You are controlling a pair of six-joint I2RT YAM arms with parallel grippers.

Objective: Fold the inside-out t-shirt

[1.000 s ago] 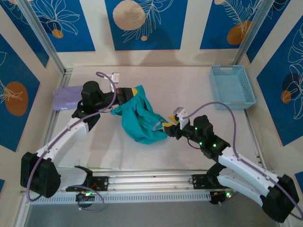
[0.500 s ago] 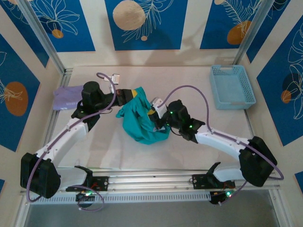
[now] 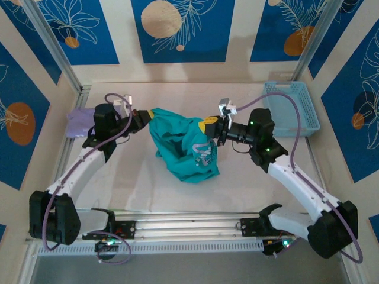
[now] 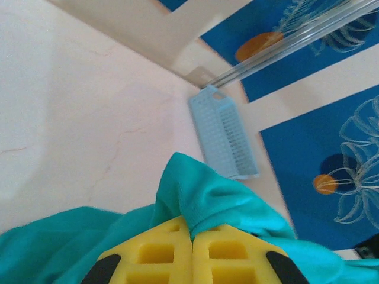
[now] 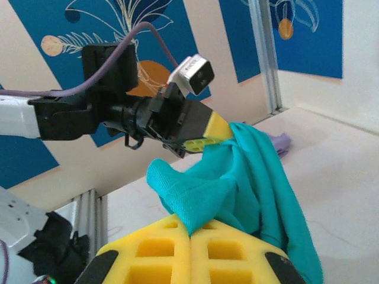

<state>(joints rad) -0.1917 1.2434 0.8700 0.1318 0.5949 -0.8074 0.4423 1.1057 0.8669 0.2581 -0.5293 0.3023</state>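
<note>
Pale beige laminate is covering the table (image 3: 148,189), which is sitting inside a booth of cream walls carrying blue panels (image 3: 177,29) with leaf drawings and orange discs. A metal rail (image 3: 189,228) is running along the near edge. A light blue basket (image 3: 296,112) is resting at 2 o'clock on the table, and a purple shirt (image 3: 77,121) is lying at 10 o'clock.

The t-shirt (image 3: 186,148), teal, is hanging around the table's middle, stretched between the two arms. The left gripper (image 3: 145,115) is pinching its 10 o'clock edge with jaws closed tight on the cloth, and the right gripper (image 3: 209,125) is clamping its 2 o'clock edge just as tightly. The left wrist view is showing a fold of teal squeezed between yellow fingers (image 4: 160,254), and the right wrist view is showing the same between its own fingers (image 5: 154,251).

A second ago the right gripper was sitting at the garment's 4 o'clock hem. Now it is gripping cloth further toward 12 o'clock, and the crumpled bundle is spreading wider, with a whitish print facing up. The left gripper is sitting slightly nearer 9 o'clock than before.

The print is too creased to read. The left arm is covering part of the purple shirt, the right arm's cable is crossing the basket's corner, and both wrist views are cutting off the fingers' bases.
</note>
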